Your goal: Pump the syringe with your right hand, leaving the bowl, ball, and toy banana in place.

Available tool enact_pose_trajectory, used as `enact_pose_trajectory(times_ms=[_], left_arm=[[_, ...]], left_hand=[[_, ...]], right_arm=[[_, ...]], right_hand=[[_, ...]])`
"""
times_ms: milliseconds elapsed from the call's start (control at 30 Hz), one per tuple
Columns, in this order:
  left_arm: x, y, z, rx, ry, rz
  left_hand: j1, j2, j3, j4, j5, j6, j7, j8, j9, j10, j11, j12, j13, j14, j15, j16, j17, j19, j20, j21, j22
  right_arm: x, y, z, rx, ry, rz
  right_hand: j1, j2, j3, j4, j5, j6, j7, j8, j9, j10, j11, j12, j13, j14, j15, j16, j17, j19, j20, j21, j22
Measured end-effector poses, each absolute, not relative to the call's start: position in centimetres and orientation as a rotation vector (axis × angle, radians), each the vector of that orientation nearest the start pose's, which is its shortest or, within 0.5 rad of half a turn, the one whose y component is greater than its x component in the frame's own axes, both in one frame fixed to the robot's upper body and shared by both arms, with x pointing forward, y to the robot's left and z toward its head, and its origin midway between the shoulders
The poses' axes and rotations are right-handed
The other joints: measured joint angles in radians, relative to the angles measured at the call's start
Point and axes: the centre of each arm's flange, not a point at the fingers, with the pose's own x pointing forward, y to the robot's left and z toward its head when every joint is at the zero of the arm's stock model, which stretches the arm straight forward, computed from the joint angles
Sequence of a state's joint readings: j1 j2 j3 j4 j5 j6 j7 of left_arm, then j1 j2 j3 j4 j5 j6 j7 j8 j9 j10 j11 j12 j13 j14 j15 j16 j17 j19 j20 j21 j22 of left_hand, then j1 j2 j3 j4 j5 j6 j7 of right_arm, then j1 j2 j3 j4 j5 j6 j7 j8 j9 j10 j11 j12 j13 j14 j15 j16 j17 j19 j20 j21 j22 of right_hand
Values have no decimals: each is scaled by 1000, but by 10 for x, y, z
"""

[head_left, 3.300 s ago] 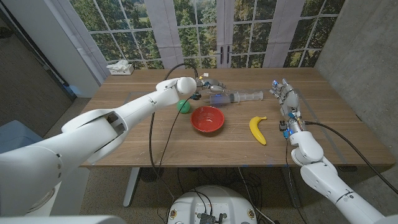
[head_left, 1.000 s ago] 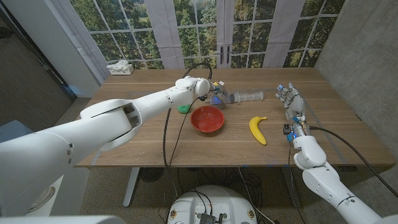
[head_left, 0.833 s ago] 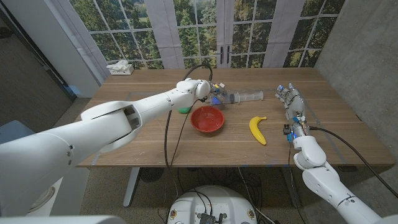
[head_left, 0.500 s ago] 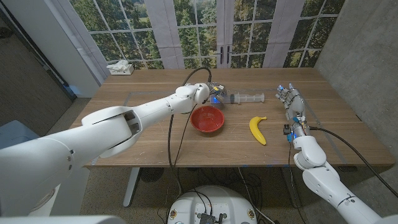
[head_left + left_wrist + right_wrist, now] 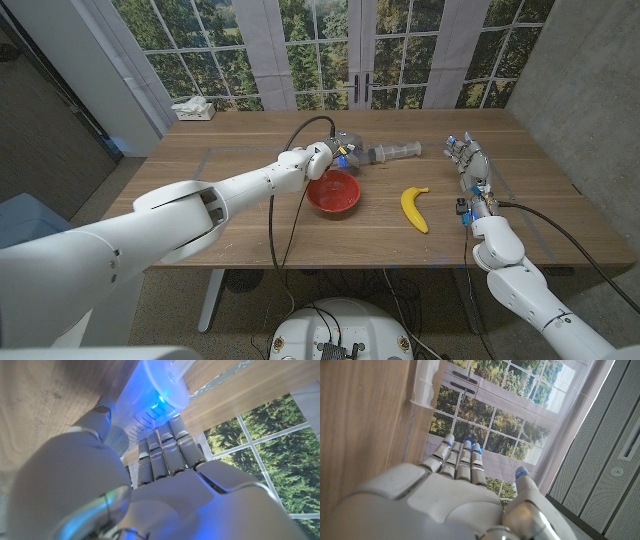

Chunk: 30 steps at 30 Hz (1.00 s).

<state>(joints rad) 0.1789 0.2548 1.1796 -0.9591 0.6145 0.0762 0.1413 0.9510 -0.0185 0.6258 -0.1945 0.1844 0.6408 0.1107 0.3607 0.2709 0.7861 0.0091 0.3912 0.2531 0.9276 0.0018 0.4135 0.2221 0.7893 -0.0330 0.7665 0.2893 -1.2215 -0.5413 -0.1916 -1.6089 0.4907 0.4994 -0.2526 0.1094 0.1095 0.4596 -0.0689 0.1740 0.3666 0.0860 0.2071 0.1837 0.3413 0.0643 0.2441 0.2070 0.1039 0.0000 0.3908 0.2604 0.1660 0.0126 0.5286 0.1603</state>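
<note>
Left hand (image 5: 340,152) is wrapped round the syringe (image 5: 385,153) at its left end, just behind the red bowl (image 5: 333,191). Syringe lies across the table, long axis left-right. Banana (image 5: 414,208) nearer front. Right hand (image 5: 467,158) is empty, fingers apart, off right.

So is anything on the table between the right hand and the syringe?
Nothing visible. Bare table lies between the right hand and the syringe; the toy banana lies nearer the robot, off that line. The left hand holds the syringe's far end.

Wooden table (image 5: 250,215) w/ gridded windows (image 5: 330,45) behind, grey wall (image 5: 580,90) rt.
</note>
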Motion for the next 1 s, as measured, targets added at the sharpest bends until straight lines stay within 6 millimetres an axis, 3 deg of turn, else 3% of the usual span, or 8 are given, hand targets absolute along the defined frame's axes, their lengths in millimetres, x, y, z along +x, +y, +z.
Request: enact_pose_trajectory(times_ms=[267,1000], left_arm=[[701,21,57,1617,-819,-99],[678,31,71,1428,-976,-94]], left_hand=[[30,-30,-15,-2,-3,32,15,15,-13,36,10,3,-19,27,-5,0,-13,16,6,45,-2],[55,-55,-34,4,-11,69,13,10,-26,63,9,-6,-36,54,-15,-12,-23,22,6,87,-8]], right_arm=[[550,-329,-75,63,-783,-51],[542,-330,-72,56,-777,-75]], right_hand=[[0,0,0,0,0,5,5,0,0,0,0,0,0,6,6,0,0,0,0,-6,0],[0,0,-4,4,0,5,5,0,0,0,0,0,0,6,5,-5,0,7,-7,-18,5]])
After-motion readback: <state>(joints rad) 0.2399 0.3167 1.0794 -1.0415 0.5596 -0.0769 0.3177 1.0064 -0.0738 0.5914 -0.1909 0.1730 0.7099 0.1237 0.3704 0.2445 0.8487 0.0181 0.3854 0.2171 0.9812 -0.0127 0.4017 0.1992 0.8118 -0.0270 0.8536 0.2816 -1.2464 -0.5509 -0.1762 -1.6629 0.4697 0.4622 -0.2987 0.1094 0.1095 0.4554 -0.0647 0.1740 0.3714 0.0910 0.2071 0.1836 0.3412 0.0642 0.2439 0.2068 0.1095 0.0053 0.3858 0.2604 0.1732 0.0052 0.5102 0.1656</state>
